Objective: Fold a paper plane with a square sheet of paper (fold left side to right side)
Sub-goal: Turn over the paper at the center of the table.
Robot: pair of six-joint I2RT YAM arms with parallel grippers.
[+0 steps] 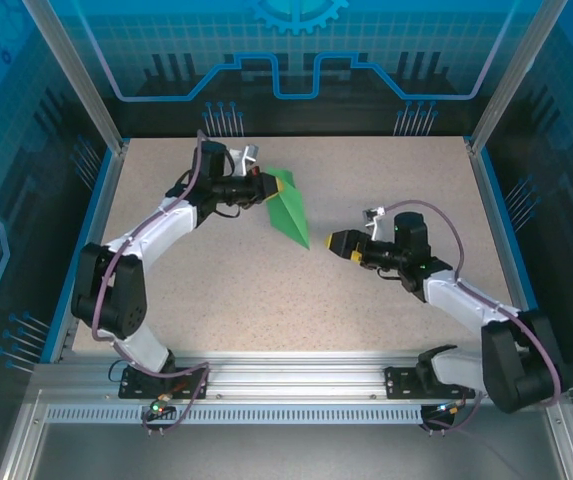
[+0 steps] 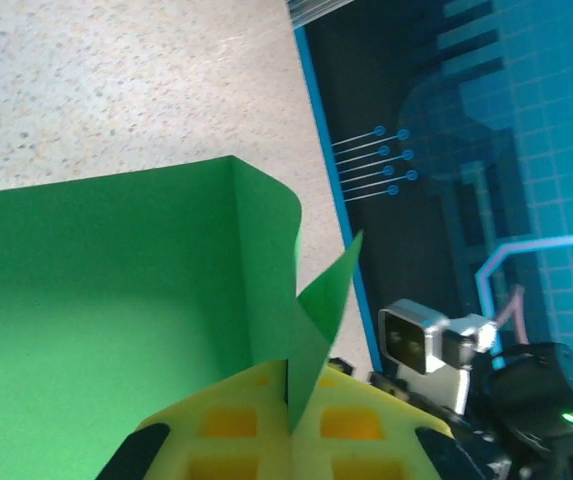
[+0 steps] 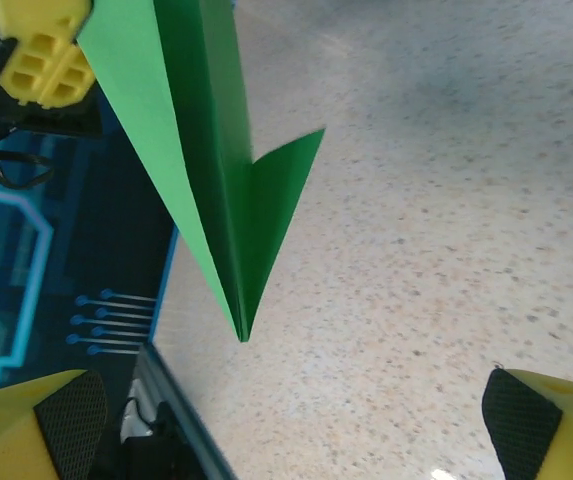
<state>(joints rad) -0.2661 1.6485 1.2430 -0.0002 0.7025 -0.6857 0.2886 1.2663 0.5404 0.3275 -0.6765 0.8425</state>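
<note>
Top view, upper centre: left gripper (image 1: 265,187) pinches the plane (image 1: 290,212) by its wide end, nose toward the wide-open right gripper (image 1: 337,243), which should take the spine squarely, sparing the wings.

**Lighting and picture quality, three views**

Top view: bright, even, diffuse light from above. The table (image 1: 266,290) is lit uniformly, and shadows beside the arms (image 1: 166,225) are faint and soft-edged. The blue panels (image 1: 296,50) glow, and the black walls around them stay dim. Focus is sharp throughout.

Left wrist: the plane (image 2: 86,300) is lit unevenly, brightest at lower left and darker beside the upright fold. There is streaky white glare at the top edge. The near foreground is soft.

Right wrist: the plane and table speckle are crisp. The right gripper (image 3: 291,420) has fingers (image 3: 46,420) out of focus in the bottom corners. A small blown-out glare spot sits on the table at the bottom edge.
</note>
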